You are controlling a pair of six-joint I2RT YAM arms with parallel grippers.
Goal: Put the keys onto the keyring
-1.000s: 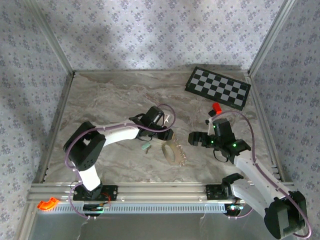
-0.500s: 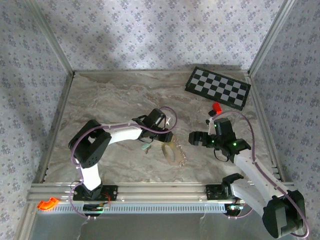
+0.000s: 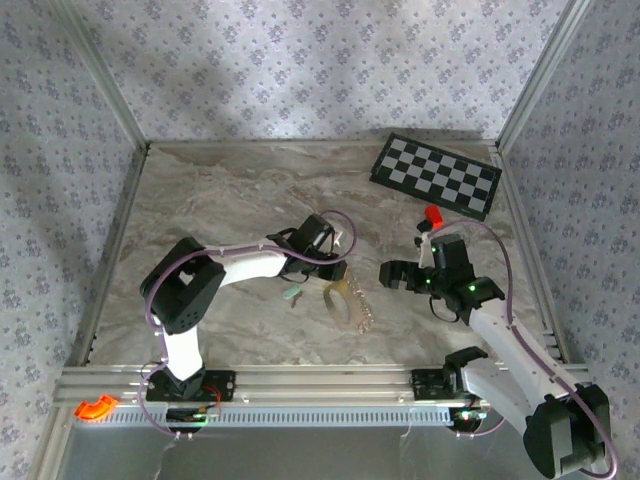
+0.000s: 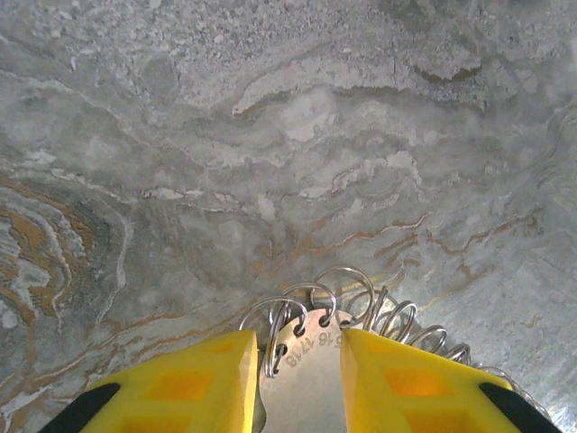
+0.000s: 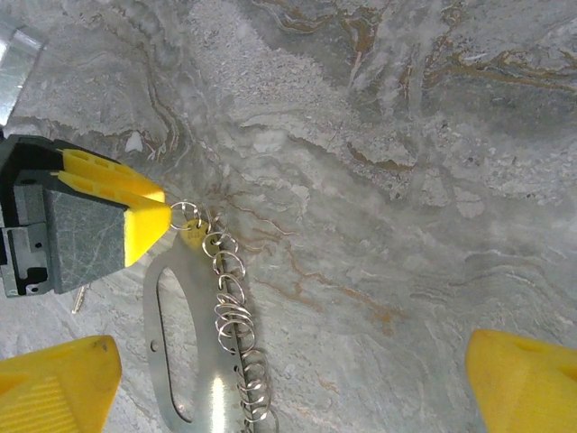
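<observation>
The keyring (image 3: 346, 303) is a flat silvery plate with an oval slot and a row of small wire rings along one edge, lying at the table's middle. My left gripper (image 3: 338, 273) is part open around its far end; in the left wrist view the numbered plate end and its rings (image 4: 361, 298) sit between the yellow fingers (image 4: 203, 379) of the left gripper (image 4: 299, 347). A key (image 3: 292, 294) with a mint-green head lies just left of the plate. My right gripper (image 3: 386, 273) stands open to the plate's right, and its wrist view looks down on the plate (image 5: 194, 361) between wide-apart fingertips (image 5: 527, 379).
A black-and-white checkerboard (image 3: 435, 176) lies at the back right, with a small red block (image 3: 434, 215) in front of it, close behind the right wrist. Metal rails and patterned walls close in the marble table (image 3: 200, 200). An orange piece (image 3: 96, 407) sits outside the front rail.
My left gripper has narrowed onto the far end of the keyring plate, and the left arm's elbow has shifted right. The right arm has barely moved.
</observation>
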